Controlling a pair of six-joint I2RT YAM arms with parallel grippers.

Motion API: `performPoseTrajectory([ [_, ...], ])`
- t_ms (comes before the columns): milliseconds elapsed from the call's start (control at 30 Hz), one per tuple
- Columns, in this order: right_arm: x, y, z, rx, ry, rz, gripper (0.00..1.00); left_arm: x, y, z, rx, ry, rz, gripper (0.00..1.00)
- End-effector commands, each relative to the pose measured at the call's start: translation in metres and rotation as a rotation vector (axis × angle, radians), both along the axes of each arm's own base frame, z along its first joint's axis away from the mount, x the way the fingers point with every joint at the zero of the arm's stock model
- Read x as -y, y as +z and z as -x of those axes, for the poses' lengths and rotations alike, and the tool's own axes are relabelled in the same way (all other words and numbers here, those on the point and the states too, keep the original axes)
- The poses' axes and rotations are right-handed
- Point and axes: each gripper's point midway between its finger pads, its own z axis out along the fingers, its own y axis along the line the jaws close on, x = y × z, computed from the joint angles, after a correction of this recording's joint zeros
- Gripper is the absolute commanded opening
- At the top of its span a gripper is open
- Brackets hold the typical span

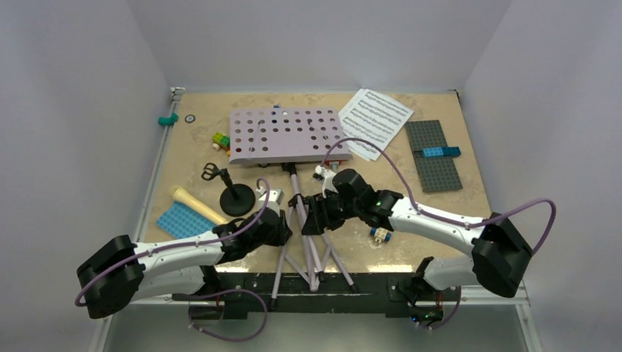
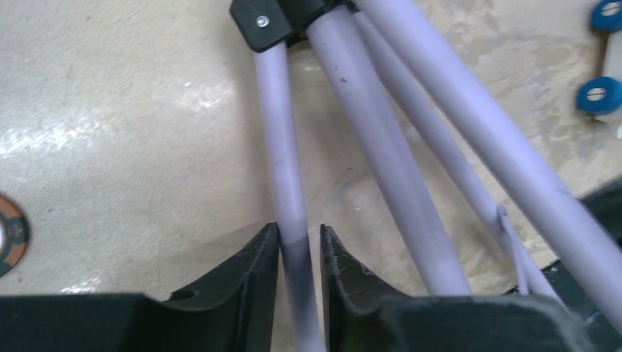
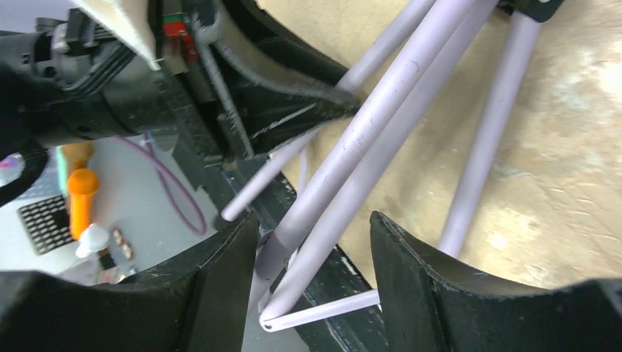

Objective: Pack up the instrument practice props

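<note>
The lilac music stand lies flat on the table, its perforated desk (image 1: 286, 136) at the far side and its tripod legs (image 1: 312, 253) toward the near edge. My left gripper (image 1: 284, 224) is slightly open around the left leg (image 2: 286, 161), which runs between the jaws (image 2: 301, 233). My right gripper (image 1: 314, 214) is open and straddles the centre pole (image 3: 381, 125) and a leg, with a gap on both sides (image 3: 314, 220). The cream-yellow microphone (image 1: 194, 205) and the black round-base mic stand (image 1: 235, 196) lie to the left. The white sheet-music pages (image 1: 375, 121) lie at the back right.
A blue studded plate (image 1: 178, 220) lies under the microphone's end. A grey studded plate (image 1: 433, 154) with a blue brick (image 1: 441, 152) is at the right. Coloured bricks (image 1: 220, 141) sit left of the desk. A small blue-and-white piece (image 1: 379, 235) lies under my right arm.
</note>
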Motion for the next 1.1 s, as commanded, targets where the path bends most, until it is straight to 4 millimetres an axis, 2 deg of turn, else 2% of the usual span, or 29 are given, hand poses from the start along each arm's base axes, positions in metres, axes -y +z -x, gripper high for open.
performPoseTrajectory([
  [0, 0.028, 0.008, -0.012, 0.094, -0.037, 0.129, 0.60, 0.055, 0.089, -0.020, 0.182, -0.083, 0.270, 0.37],
  [167, 0.042, 0.037, -0.022, 0.156, -0.077, 0.107, 0.61, 0.045, 0.101, -0.019, 0.197, -0.059, 0.286, 0.56],
  [300, 0.054, 0.045, -0.025, 0.184, -0.102, 0.085, 0.62, 0.033, 0.115, -0.019, 0.222, -0.037, 0.305, 0.68],
  [367, 0.057, 0.047, -0.025, 0.201, -0.109, 0.064, 0.62, 0.026, 0.122, -0.019, 0.230, -0.018, 0.326, 0.82],
  [400, 0.059, 0.048, -0.025, 0.209, -0.113, 0.047, 0.63, 0.023, 0.125, -0.021, 0.232, -0.007, 0.345, 0.83],
  [567, 0.063, 0.058, -0.023, 0.249, -0.126, -0.061, 0.64, 0.015, 0.140, -0.017, 0.203, -0.031, 0.551, 0.85],
  [667, 0.063, 0.064, -0.022, 0.264, -0.114, -0.133, 0.67, 0.018, 0.150, -0.012, 0.180, -0.077, 0.655, 0.84],
  [867, 0.057, 0.065, -0.009, 0.124, -0.017, -0.300, 0.71, 0.030, 0.163, -0.004, 0.110, -0.155, 0.850, 0.83],
  [1067, 0.055, 0.064, -0.002, 0.095, 0.014, -0.359, 0.76, 0.028, 0.154, -0.004, 0.061, -0.145, 0.946, 0.79],
])
